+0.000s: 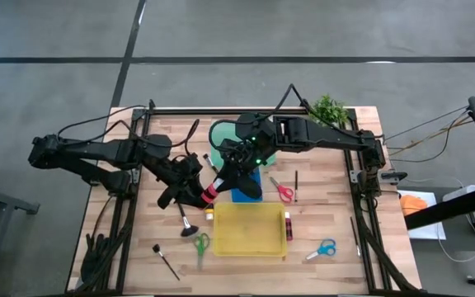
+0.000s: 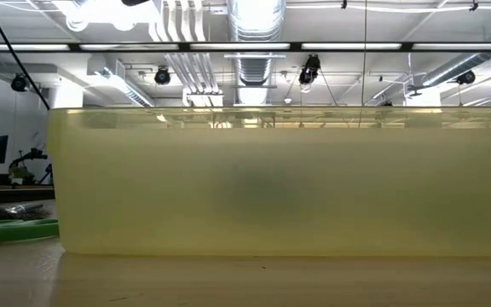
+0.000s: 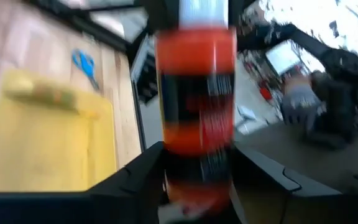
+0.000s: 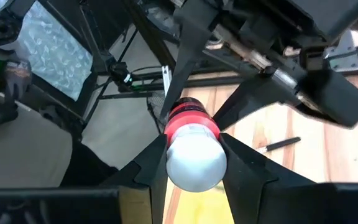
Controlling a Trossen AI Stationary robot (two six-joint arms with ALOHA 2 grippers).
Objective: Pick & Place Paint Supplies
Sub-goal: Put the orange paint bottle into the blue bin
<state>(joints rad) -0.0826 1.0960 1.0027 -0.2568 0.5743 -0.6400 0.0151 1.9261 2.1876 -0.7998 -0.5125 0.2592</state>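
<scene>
Above the middle of the table (image 1: 138,239), just behind the yellow tray (image 1: 248,228), both grippers meet on one red paint bottle (image 1: 212,190). The left gripper (image 3: 194,186) has its fingers (image 3: 135,177) around the bottle's lower body, and the right gripper (image 4: 194,163) pinches its white cap (image 4: 196,160). Red scissors (image 1: 284,190) lie on the table to the right, well apart.
</scene>
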